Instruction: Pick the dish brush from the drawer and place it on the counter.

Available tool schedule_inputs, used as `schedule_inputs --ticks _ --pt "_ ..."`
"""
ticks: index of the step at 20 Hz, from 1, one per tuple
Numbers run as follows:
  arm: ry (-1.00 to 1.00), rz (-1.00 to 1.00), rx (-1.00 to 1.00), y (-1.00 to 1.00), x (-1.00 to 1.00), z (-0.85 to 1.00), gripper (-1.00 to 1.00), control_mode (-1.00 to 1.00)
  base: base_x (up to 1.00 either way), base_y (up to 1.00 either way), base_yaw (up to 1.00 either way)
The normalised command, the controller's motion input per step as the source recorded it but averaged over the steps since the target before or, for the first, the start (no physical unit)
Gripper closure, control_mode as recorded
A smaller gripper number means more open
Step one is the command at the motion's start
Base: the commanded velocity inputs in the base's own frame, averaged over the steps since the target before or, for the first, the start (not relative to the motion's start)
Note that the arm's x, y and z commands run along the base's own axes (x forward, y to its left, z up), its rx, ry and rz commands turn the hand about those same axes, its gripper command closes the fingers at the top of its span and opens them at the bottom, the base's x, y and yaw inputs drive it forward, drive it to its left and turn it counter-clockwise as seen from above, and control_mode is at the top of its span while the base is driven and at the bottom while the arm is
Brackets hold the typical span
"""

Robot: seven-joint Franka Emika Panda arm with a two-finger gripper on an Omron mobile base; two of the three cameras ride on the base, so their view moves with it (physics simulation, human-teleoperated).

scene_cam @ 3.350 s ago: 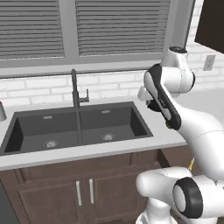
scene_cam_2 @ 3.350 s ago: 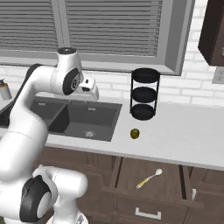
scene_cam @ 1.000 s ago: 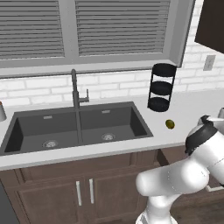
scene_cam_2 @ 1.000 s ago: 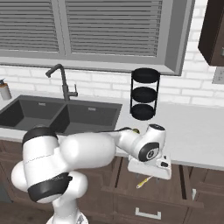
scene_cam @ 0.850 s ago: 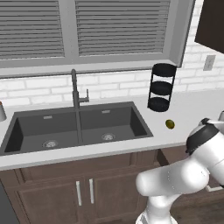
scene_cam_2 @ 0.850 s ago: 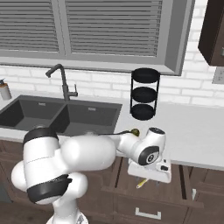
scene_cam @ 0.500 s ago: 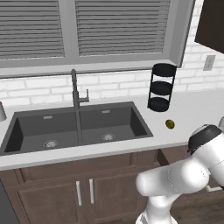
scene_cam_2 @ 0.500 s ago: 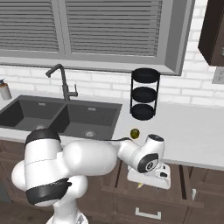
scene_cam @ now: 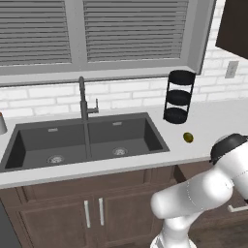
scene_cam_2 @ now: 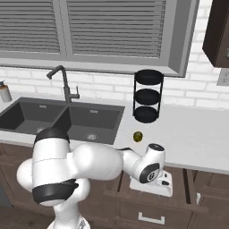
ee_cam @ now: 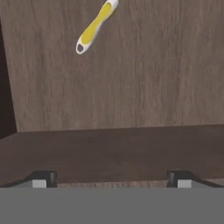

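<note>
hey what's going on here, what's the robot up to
A white robot arm is reaching down into the open drawer below the counter, beside the sink. The gripper, seen in the hand view, is open and points at the drawer's wooden floor. The yellow and white dish brush lies there untouched, some way ahead of the fingertips. Nothing has been picked up yet. A small olive-coloured object and a black tiered rack sit on the counter.
</note>
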Motion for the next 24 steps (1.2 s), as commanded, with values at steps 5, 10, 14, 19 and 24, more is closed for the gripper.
schedule_inputs --ticks 5,10,14,19,24 --pt "0.00 0.00 0.00 -0.06 -0.10 -0.29 -1.00 -1.00 0.00 0.00 0.00" --pt "0.00 0.00 0.00 0.00 -0.61 -0.31 -1.00 -1.00 0.00 0.00 0.00" --pt "0.00 0.00 0.00 0.00 -0.98 -0.51 -1.00 -1.00 0.00 0.00 0.00" --pt "0.00 0.00 -0.03 0.00 -1.00 -0.64 -1.00 -1.00 0.00 0.00 0.00" --pt "0.04 0.00 -0.08 0.00 -1.00 -0.73 -1.00 -1.00 0.00 0.00 0.00"
